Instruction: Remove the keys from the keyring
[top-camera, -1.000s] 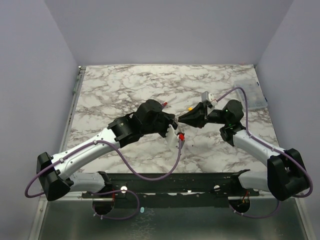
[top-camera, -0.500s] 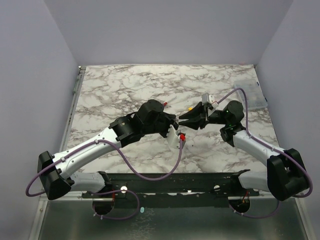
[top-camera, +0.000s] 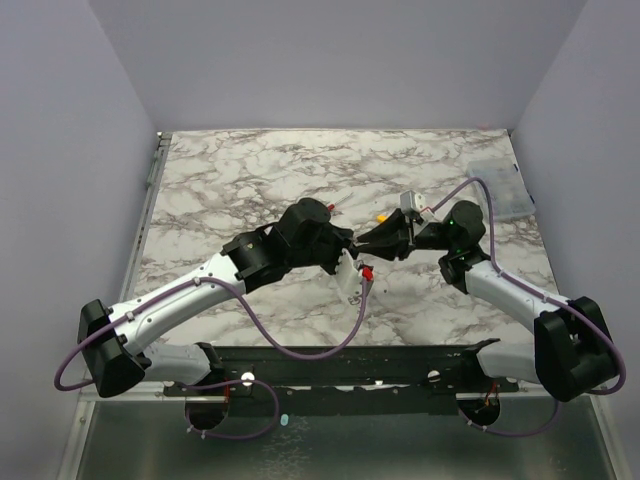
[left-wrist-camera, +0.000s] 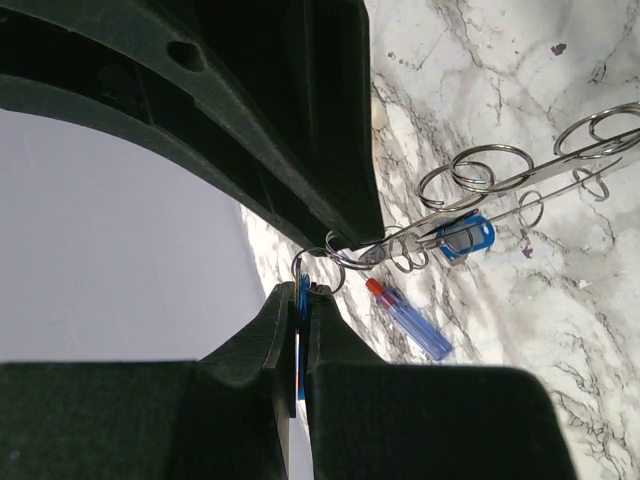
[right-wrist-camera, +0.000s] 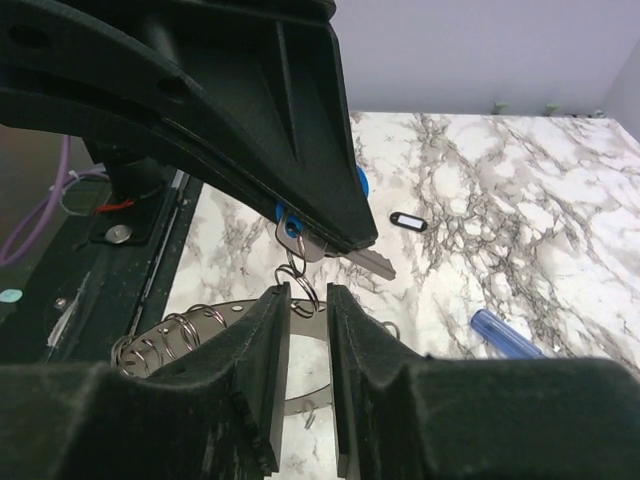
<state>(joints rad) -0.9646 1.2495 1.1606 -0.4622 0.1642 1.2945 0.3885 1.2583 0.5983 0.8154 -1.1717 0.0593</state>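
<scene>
My left gripper (top-camera: 348, 250) (left-wrist-camera: 303, 290) is shut on the blue head of a silver key (right-wrist-camera: 352, 260), held above the table. That key hangs by small split rings from the keyring (left-wrist-camera: 540, 172), a grey metal loop carrying several wire rings, also in the right wrist view (right-wrist-camera: 222, 316). My right gripper (top-camera: 363, 240) (right-wrist-camera: 308, 292) faces the left one tip to tip. Its jaws stand a narrow gap apart around a small split ring (right-wrist-camera: 303, 285) just below the key. A separate blue item lies on the marble beyond the keyring.
A red-and-blue stick tool (left-wrist-camera: 408, 318) (right-wrist-camera: 505, 335) lies on the marble table (top-camera: 250, 180) under the grippers. A small black tag (right-wrist-camera: 408, 222) lies farther off. A clear plastic box (top-camera: 500, 190) sits at the table's right edge. Small red (top-camera: 328, 208) and yellow (top-camera: 380, 213) items lie behind the grippers.
My right gripper's jaws have spread wider and are now closing, still close to the left gripper's tips. The left gripper has stayed shut on the key, shifting slightly.
</scene>
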